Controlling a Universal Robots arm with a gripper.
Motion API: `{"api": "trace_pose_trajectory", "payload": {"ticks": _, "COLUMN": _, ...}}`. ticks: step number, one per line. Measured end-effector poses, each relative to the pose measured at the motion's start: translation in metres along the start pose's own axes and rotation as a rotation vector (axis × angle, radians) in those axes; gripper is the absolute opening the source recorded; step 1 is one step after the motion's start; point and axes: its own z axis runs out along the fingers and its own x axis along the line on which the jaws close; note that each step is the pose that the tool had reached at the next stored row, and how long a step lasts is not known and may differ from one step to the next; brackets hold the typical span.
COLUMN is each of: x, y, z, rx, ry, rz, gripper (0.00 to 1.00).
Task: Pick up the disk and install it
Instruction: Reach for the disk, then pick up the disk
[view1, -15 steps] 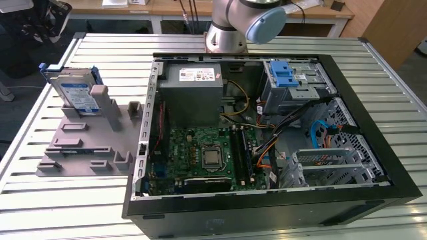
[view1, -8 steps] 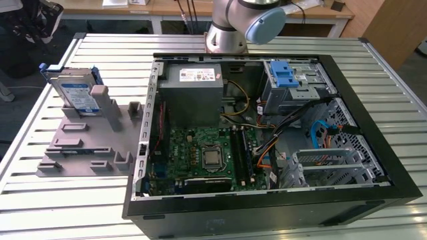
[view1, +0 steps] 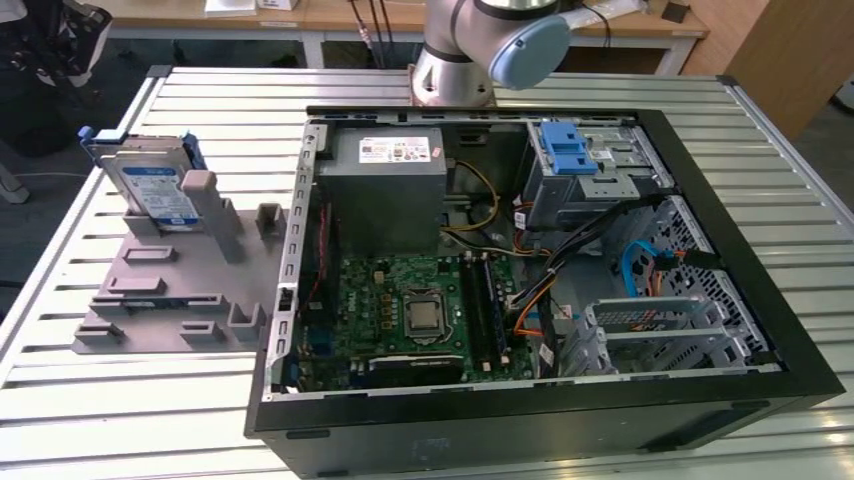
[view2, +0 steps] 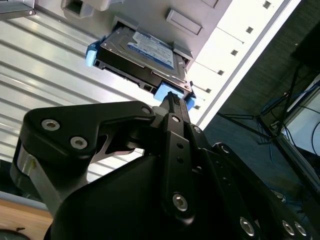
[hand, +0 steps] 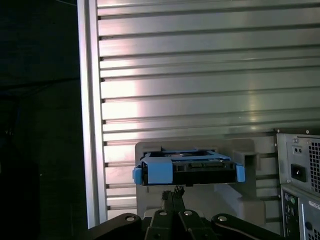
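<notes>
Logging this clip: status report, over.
Gripper shut, empty, short of the disk. Disk standing in grey holder, outside the computer case. Nothing between them.

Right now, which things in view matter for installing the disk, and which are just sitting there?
Job:
disk, standing in the grey holder
gripper, shut, close to it
open computer case

Just there:
grey power supply box
motherboard
light-blue latch
slatted table

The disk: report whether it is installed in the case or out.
Out: the disk stands on edge in the grey holder beside the open case, outside its walls.
</notes>
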Motion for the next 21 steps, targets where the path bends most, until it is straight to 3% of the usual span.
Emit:
{"api": "trace_pose_trajectory", "payload": {"ticks": 12, "x": 0.0213, "y": 0.0015, "z": 0.0025, "rx": 0.0005, "ry": 0.0053, "rz": 0.000, "gripper": 0.11}}
{"api": "trace_pose_trajectory", "payload": {"ticks": 17, "x": 0.0209, "y": 0.0016, "z": 0.0028, "rx": 0.0003, "ry": 0.0051, "rz": 0.000, "gripper": 0.11}}
{"api": "trace_pose_trajectory", "payload": {"ticks": 21, "x": 0.0086, "y": 0.0026, "z": 0.0026, "rx": 0.0006, "ry": 0.0062, "rz": -0.005, "gripper": 0.11}}
